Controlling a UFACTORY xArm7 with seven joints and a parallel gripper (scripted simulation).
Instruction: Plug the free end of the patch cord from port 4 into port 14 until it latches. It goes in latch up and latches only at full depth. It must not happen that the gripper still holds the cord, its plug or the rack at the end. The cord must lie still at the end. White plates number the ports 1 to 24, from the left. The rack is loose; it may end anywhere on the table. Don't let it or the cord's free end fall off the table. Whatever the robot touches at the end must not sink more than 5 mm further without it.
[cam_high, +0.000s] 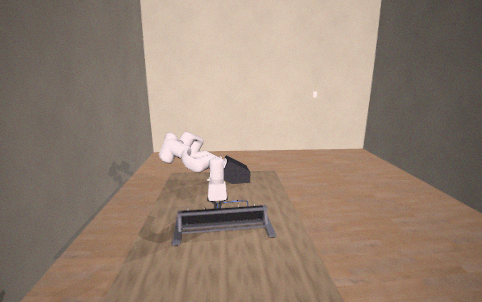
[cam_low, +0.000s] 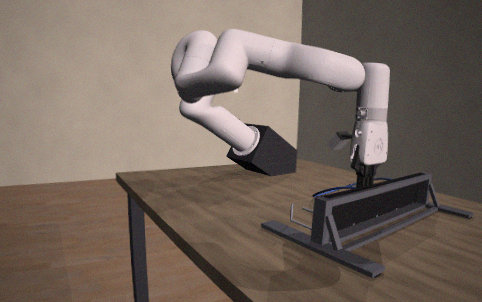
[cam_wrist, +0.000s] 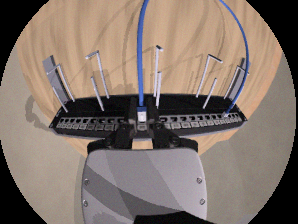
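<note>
My gripper is shut on the cord's plug, which shows pale with a blue boot between the fingertips. The plug is over the port row near its middle; how deep it sits, its latch and the port number cannot be told. The blue patch cord runs away from the plug and loops back to its other end in a port near the right end of the row in the wrist view. The rack stands on its feet on the table; its plate numbers are unreadable.
Thin metal cable guides stick out from the rack on the cord's side. The wooden table carries the rack, with a long edge at the left in the exterior view. The arm's black base stands behind.
</note>
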